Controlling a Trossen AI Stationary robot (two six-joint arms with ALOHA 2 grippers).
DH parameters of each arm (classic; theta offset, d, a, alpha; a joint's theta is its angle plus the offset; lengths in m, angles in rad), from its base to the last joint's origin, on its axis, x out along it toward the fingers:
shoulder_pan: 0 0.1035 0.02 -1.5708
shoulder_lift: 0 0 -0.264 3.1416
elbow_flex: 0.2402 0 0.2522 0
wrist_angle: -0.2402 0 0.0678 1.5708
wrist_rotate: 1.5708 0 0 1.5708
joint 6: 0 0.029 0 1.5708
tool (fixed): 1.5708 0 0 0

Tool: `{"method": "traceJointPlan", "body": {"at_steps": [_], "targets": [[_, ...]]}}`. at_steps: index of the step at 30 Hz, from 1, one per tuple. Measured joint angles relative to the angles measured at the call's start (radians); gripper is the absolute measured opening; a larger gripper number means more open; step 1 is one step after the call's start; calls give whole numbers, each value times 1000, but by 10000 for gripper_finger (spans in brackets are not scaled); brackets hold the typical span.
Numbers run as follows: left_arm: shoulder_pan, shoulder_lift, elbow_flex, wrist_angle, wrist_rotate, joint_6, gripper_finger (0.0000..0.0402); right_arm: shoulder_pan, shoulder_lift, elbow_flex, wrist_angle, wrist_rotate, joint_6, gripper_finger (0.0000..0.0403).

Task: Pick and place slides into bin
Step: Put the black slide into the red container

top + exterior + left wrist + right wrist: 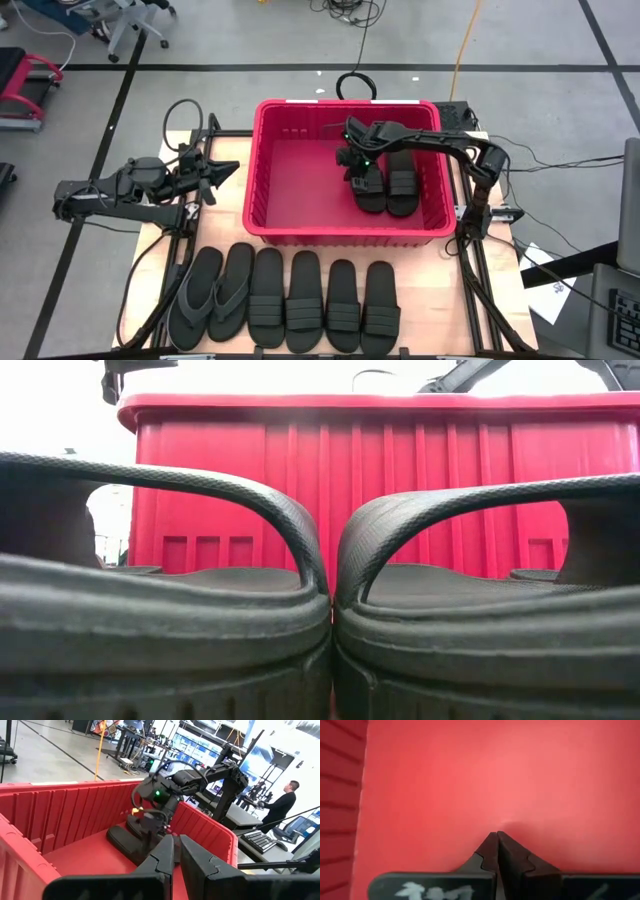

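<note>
Two sandals (386,183) lie in the red basket (268,170), by its right wall; six (285,298) line the table's front edge. The right gripper (350,160), pinched closed and empty, should rise clear before reaching. The left gripper (228,170) waits closed.

bin (400,470) base hidden behind 2 slides (200,610)

You see two dark jointed arms, a green light glowing on the right arm's wrist (366,160), beside its black notched fingers (512,857).
</note>
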Motion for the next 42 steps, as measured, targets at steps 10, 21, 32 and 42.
{"method": "traceJointPlan", "body": {"at_steps": [10,21,32,42], "targets": [[0,0,0,0,0,-8,26,-25,39,0,-75,113,24,0],[0,0,0,0,0,-16,26,-48,40,1,-121,120,17,0],[0,0,0,0,17,-12,26,-37,-23,-3,-96,134,-21,0],[0,0,0,0,36,62,26,-27,-280,-2,7,126,-72,0]]}}
